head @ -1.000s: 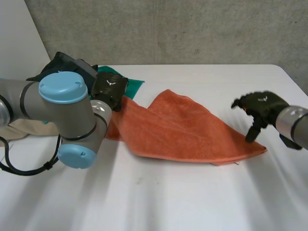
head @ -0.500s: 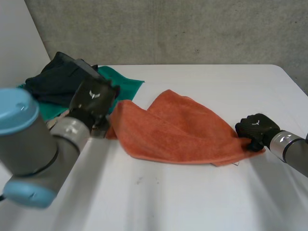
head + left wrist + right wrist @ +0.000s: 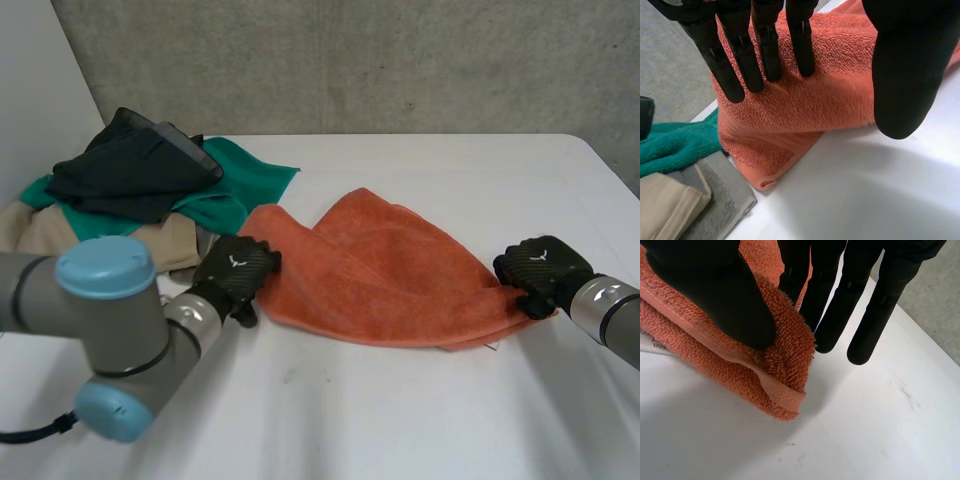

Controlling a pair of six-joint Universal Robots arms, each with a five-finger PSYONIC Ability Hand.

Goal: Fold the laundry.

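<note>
An orange towel [image 3: 385,270] lies crumpled and roughly folded in the middle of the white table [image 3: 400,420]. My left hand [image 3: 235,275] is at its left corner. In the left wrist view its straight fingers [image 3: 765,50] rest on top of the towel [image 3: 805,100], with the thumb held apart over the bare table, so it is open. My right hand [image 3: 540,272] is at the towel's right corner. In the right wrist view its thumb [image 3: 715,295] presses the towel's corner [image 3: 705,360] against the fingers, pinching it.
A pile of laundry sits at the back left: a black garment [image 3: 130,165] on a green cloth [image 3: 235,180], with beige cloth [image 3: 60,230] beneath. Grey cloth [image 3: 720,195] and beige cloth [image 3: 665,205] lie close beside the towel's left corner. A concrete wall [image 3: 400,60] runs behind the table.
My left hand let go of the towel's left edge, opened and came down nearer onto its left corner. My right hand dropped onto the right corner and closed on it.
</note>
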